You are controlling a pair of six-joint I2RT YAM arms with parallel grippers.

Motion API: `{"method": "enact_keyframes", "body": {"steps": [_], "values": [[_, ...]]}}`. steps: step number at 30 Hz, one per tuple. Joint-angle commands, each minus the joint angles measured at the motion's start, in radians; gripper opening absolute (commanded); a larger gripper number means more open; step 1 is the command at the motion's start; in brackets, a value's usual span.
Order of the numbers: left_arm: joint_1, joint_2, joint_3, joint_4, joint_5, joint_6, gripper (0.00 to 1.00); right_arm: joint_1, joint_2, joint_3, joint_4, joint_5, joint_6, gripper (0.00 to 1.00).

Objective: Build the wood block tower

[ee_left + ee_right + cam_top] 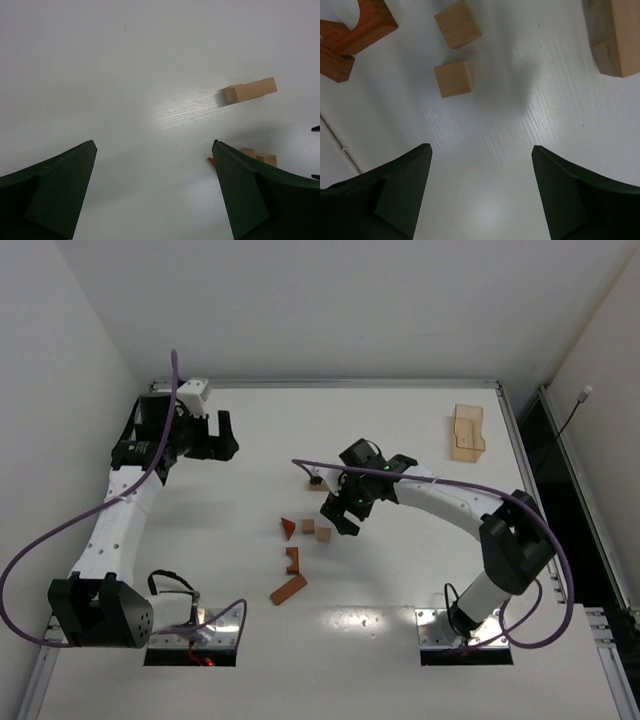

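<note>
From above, the blocks lie loose in the middle of the table (400,590) and no tower stands yet: red triangle (288,528), two tan cubes (308,526), a notched red block (293,560) and a red bar (288,590) nearer the front edge, and one tan piece (318,483) just behind the rest. The right gripper (340,517) hangs right over that cluster, just beside the cubes. The left gripper (222,437) sits well apart toward the far left corner, so the right arm is plainly the nearer one. A tray (467,432) waits by the far right edge. On the left wrist view, the left gripper (154,145) is spread wide with nothing in it. The tan piece (248,91) lies ahead and to the right, its long axis across the view. On the right wrist view, the right gripper (480,148) gapes over bare white table and holds nothing. The nearer cube (453,78) lies ahead and a little left of the gap, the second cube (458,23) beyond it. The table looks smooth and flat, and there is room around that cube for both fingers; I'd say a short reach forward and left lines it up.
</note>
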Motion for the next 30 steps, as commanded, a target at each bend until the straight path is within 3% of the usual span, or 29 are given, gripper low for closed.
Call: {"method": "enact_keyframes", "body": {"steps": [1, 16, 30], "values": [[0.021, -0.029, 0.0, 0.056, 0.041, -0.041, 1.0, 0.053, 0.03, 0.005, 0.091, 0.018, -0.016, 0.77], [0.032, 0.039, -0.011, 0.089, 0.119, -0.032, 1.0, 0.133, 0.211, 0.037, 0.183, 0.145, -0.007, 0.69], [0.032, 0.068, -0.011, 0.099, 0.128, -0.022, 1.0, 0.151, 0.265, 0.087, 0.187, 0.095, 0.003, 0.68]]}}
